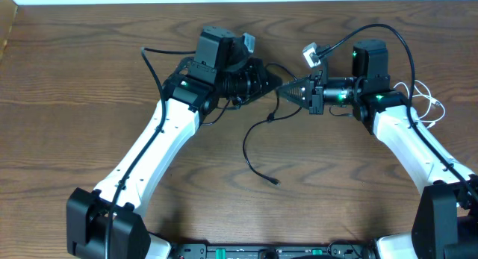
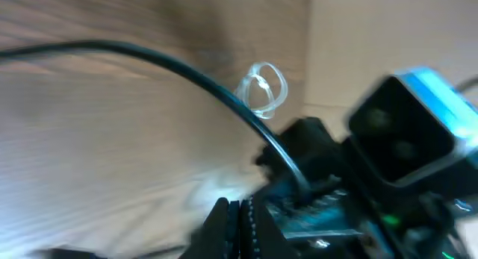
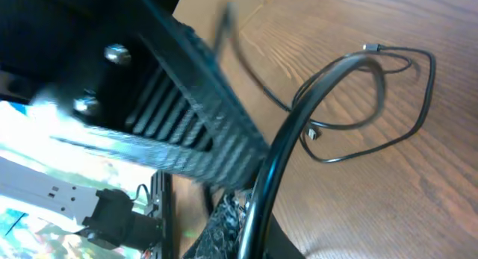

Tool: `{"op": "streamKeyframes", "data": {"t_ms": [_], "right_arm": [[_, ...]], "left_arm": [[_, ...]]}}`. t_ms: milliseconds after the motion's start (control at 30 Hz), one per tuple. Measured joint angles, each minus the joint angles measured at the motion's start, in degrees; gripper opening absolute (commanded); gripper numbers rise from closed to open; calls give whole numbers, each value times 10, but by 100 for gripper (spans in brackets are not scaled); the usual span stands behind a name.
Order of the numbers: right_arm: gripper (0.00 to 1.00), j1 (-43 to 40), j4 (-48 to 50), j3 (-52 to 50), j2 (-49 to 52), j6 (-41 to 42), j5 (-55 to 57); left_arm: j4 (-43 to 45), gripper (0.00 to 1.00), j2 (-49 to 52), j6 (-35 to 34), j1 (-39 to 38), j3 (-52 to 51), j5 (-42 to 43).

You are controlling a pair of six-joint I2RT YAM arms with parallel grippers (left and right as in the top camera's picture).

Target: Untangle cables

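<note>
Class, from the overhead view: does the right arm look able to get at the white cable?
Probably not directly. The right gripper is shut and points away from the white cable, which lies behind it, beside that arm's own forearm; the arm would have to fold back on itself.

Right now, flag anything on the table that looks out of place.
The white cable lies bunched on the right, behind the right arm, away from both tools. The black cable trails loose from beneath the nearly touching left tool and right tool. Nothing looks damaged.
</note>
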Motion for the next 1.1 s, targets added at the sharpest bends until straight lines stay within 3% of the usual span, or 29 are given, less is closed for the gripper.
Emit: {"op": "streamKeyframes", "data": {"t_ms": [233,567,833,1100], "right_arm": [[27,1,2,0,0,-4,-21],[19,-6,3,0,0,-33,-80],[31,-12,3,0,0,-38,-101],[31,-33,4,0,0,-40,-128]], "left_arm": [[10,7,0,-24,1,0,40],[10,8,0,-25,5,0,73],[9,7,0,-25,11,0,93],[7,8,0,-25,16,0,101]]}}
